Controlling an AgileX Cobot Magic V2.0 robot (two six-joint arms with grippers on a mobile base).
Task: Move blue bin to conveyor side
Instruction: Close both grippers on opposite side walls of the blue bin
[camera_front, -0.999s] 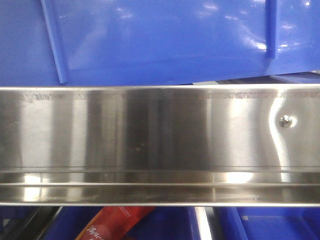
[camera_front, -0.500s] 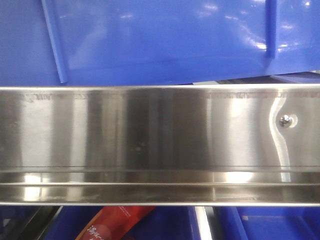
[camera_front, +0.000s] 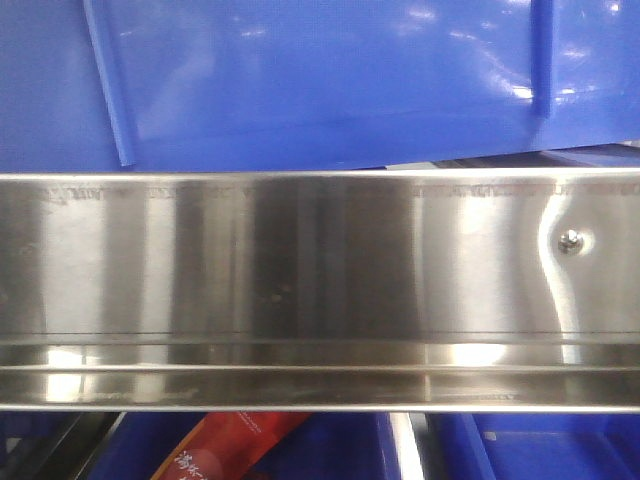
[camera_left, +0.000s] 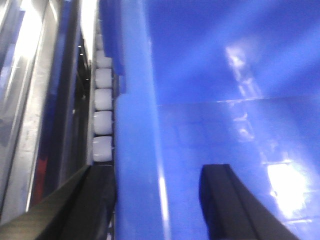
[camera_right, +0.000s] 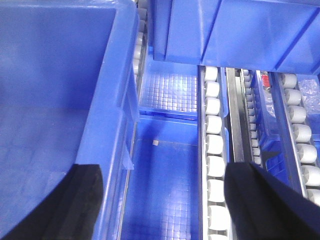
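Note:
The blue bin (camera_front: 320, 80) fills the top of the front view as a glossy ribbed wall. In the left wrist view its thick rim (camera_left: 137, 125) runs up the frame. My left gripper (camera_left: 157, 172) is open astride that rim, one black finger (camera_left: 95, 200) outside against the wall, the other inside with a gap to the rim. In the right wrist view the blue bin (camera_right: 45, 75) lies at the left. My right gripper (camera_right: 164, 170) is wide open over the bin's right rim (camera_right: 117, 90), its left finger inside the bin. The conveyor is out of view.
A stainless-steel rail (camera_front: 320, 270) crosses the front view, with a red packet (camera_front: 235, 445) and blue crates below it. White rollers (camera_right: 215, 145) (camera_left: 103, 115) line the rack tracks. A lower blue crate (camera_right: 170, 190) and another crate (camera_right: 235, 35) lie beside the bin.

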